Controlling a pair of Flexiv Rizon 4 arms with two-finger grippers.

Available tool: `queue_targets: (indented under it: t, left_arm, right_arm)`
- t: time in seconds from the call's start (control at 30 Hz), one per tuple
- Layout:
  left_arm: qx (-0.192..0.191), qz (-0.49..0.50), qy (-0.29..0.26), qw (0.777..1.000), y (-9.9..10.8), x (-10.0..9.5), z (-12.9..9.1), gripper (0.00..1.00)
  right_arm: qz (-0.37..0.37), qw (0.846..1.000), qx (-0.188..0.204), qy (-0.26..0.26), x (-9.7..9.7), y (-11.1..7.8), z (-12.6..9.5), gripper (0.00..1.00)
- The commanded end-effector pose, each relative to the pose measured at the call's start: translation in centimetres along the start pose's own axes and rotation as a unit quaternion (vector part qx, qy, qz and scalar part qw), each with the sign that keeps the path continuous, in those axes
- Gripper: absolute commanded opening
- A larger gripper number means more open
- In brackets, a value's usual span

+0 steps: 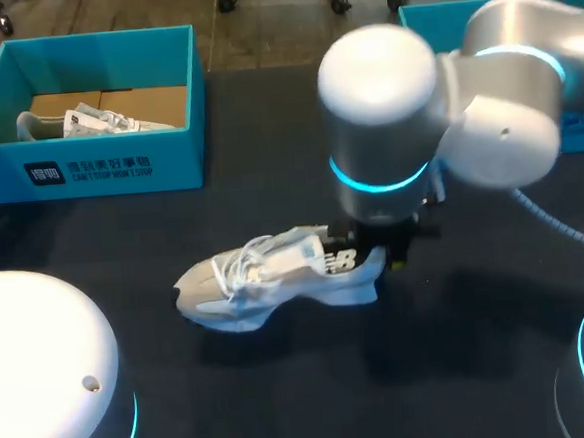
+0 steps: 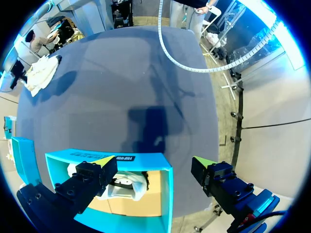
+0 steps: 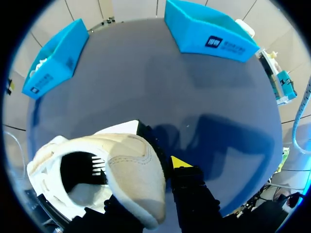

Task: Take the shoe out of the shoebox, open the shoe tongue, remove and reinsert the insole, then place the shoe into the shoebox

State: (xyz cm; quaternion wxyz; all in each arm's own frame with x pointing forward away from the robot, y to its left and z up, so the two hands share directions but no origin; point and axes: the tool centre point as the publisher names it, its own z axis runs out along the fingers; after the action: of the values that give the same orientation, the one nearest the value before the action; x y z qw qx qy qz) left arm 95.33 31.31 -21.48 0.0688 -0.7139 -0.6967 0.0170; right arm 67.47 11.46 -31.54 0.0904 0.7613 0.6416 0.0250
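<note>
Letting go now could tip or drop the shoe (image 1: pixel 276 275), which hangs above mid-table well apart from the shoebox (image 1: pixel 118 166), because only your right gripper (image 1: pixel 387 257) clamps its heel, while your left gripper (image 2: pixel 153 177) hangs wide open, empty, above that box.

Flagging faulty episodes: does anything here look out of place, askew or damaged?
Nothing stands out. One shoe hangs above the table with the right gripper clamping its heel; another shoe lies inside the far-left shoebox. No spill or damage shows.
</note>
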Motion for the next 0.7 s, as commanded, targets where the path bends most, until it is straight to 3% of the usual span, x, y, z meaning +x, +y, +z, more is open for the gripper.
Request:
queue_targets:
  t: [0.03, 0.33, 0.7]
  left_arm:
    - [-0.001, 0.0, 0.001, 1.0, 0.0, 0.0, 0.0, 1.0]
    - [-0.001, 0.0, 0.001, 1.0, 0.0, 0.0, 0.0, 1.0]
    - [-0.001, 0.0, 0.001, 1.0, 0.0, 0.0, 0.0, 1.0]
  right_arm:
    - [0.002, 1.0, 0.001, -0.004, 2.1, -1.0, 1.7, 0.0]
    - [-0.012, 1.0, 0.014, -0.019, 3.6, -1.3, 3.8, 0.0]
    - [-0.018, 0.998, 0.012, -0.059, 3.7, -1.7, 4.5, 0.0]
